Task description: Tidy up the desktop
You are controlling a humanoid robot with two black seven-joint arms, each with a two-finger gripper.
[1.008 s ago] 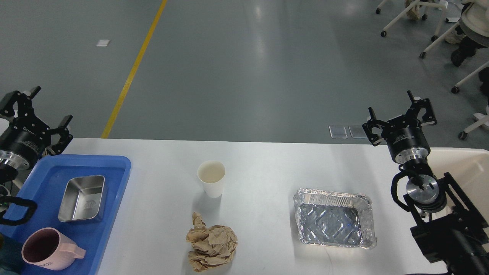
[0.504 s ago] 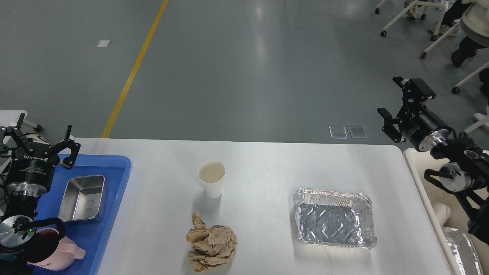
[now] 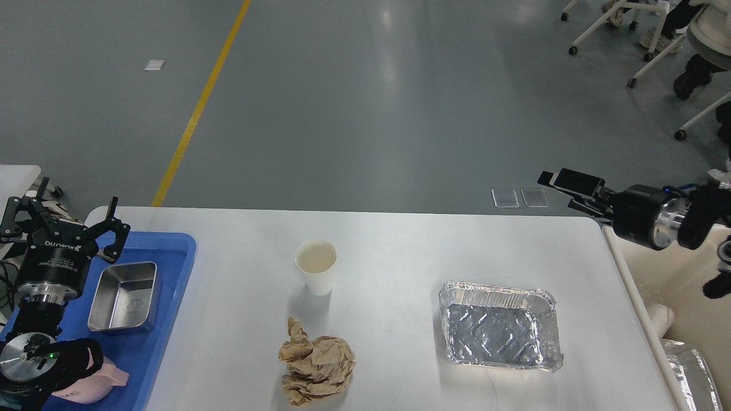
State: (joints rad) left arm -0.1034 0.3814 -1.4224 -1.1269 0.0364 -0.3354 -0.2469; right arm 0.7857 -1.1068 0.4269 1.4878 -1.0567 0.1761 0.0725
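Cup (image 3: 316,266), crumpled paper (image 3: 316,370) and foil tray (image 3: 499,326) dot the desktop (image 3: 400,251); left gripper (image 3: 64,220) gapes empty, right gripper (image 3: 571,182) unreadable edge-on.

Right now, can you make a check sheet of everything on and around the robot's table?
Surface: white desktop, no spills seen.
Job's things: paper cup upright; crumpled paper in front of it; foil tray, empty, to the right.
Clutter: blue tray at the left edge holds a steel tin and a pink mug; beige bin at the right.
Grippers: left end effector open above the blue tray; right end effector side-on, state unclear.
Cables: black cable loop on the left arm.
Surroundings: grey floor, yellow line, chairs far right.
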